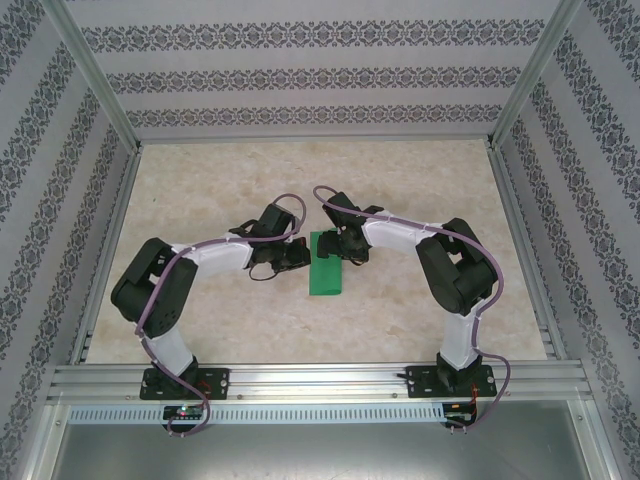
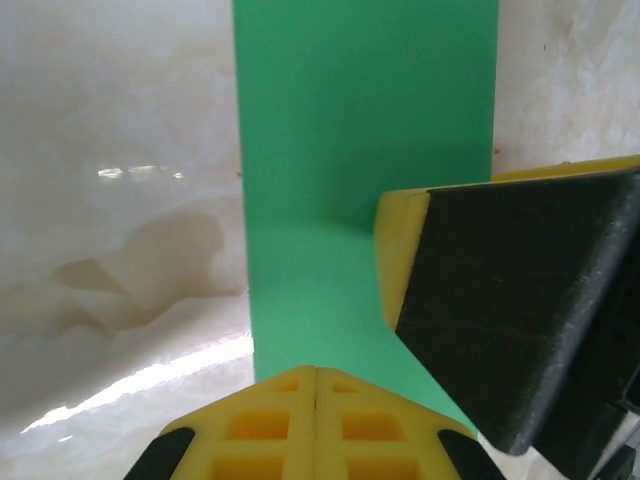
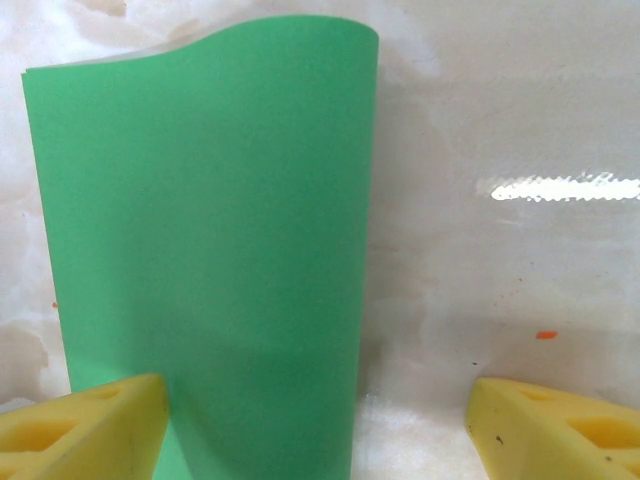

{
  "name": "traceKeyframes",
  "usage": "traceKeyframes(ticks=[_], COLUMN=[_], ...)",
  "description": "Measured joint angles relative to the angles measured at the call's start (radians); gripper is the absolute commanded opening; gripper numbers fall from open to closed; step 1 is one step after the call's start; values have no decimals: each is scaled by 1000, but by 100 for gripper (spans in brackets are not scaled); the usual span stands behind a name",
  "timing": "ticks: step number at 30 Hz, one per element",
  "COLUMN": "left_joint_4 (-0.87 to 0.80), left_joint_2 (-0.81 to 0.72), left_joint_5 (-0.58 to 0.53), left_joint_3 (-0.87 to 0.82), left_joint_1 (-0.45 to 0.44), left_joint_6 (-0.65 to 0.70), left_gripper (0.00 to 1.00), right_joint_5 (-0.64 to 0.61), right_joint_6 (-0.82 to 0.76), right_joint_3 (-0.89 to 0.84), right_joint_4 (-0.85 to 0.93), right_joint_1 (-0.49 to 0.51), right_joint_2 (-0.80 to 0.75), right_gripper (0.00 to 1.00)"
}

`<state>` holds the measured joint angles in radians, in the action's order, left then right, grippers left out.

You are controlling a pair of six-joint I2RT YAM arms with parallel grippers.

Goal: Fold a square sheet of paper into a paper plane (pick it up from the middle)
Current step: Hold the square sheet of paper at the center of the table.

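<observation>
The square sheet of paper is bright green and lies on the table's middle, folded over into a narrow rectangle. Its top layer bulges up, with a rounded fold along the right side. My left gripper is shut, and its yellow tips meet over the sheet. No green shows between the jaws. My right gripper is open at the sheet's far end. Its gap straddles the folded edge, and its left finger is over the paper. The paper plane is out of view.
One black and yellow finger of the right gripper rests on the paper close to my left tips. The marble-patterned table is bounded by aluminium rails at the front and patterned walls behind and at the sides.
</observation>
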<state>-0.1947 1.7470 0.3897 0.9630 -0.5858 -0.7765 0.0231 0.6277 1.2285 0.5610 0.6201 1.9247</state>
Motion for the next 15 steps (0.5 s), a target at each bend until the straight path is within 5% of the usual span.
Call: traceKeyframes(ticks=[15], left_joint_4=[69], left_joint_2=[81], left_joint_5=[32], left_joint_3=[10], left_joint_1=[-8], left_joint_6=[-48], left_gripper=[0], right_joint_5=[0], right_joint_6=[2], right_joint_3=[0], right_joint_4=[0], right_joint_1=[0], right_joint_2=[0], right_gripper=[82])
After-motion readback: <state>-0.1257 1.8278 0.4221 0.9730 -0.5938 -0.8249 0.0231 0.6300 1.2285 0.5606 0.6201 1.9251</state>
